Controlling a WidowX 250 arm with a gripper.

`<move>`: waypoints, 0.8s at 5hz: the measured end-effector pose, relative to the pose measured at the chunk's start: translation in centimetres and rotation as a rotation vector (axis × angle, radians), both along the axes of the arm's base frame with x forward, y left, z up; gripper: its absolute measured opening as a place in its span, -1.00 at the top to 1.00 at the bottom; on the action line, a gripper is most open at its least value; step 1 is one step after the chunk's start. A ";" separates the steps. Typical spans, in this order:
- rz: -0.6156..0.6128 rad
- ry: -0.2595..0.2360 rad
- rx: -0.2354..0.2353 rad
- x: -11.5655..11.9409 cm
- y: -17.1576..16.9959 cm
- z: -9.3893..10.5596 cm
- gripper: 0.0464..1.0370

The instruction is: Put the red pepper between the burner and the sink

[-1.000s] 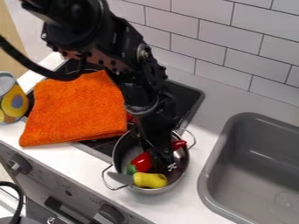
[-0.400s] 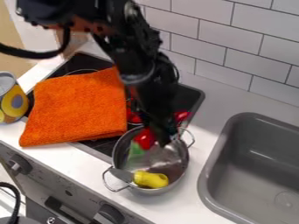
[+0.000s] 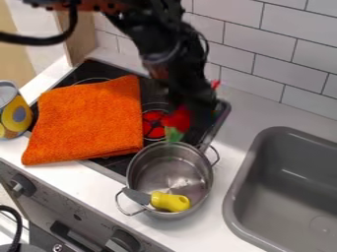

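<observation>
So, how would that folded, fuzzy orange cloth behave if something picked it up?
The cloth would probably sag limply, as it lies draped over the flat black stovetop. Its layered lower edge looks folded, so it may partly open out. Its nubbly surface suggests it wouldn't be very slippery.

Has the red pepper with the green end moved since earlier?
Yes. Pepper rose out of the silver metal pot, toward the white tiled wall.
</observation>
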State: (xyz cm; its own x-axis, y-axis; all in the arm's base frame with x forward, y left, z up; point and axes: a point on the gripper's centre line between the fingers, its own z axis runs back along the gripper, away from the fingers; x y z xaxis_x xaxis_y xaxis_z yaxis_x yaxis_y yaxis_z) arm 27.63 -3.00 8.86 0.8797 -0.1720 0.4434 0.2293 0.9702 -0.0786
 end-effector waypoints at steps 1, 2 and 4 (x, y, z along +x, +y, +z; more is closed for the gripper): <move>0.100 -0.050 -0.016 1.8 -1.0 -0.2 0.18; 0.164 -0.089 -0.006 3.5 -1.6 -1.0 0.18; 0.262 -0.176 0.027 5.3 -2.1 -3.1 0.18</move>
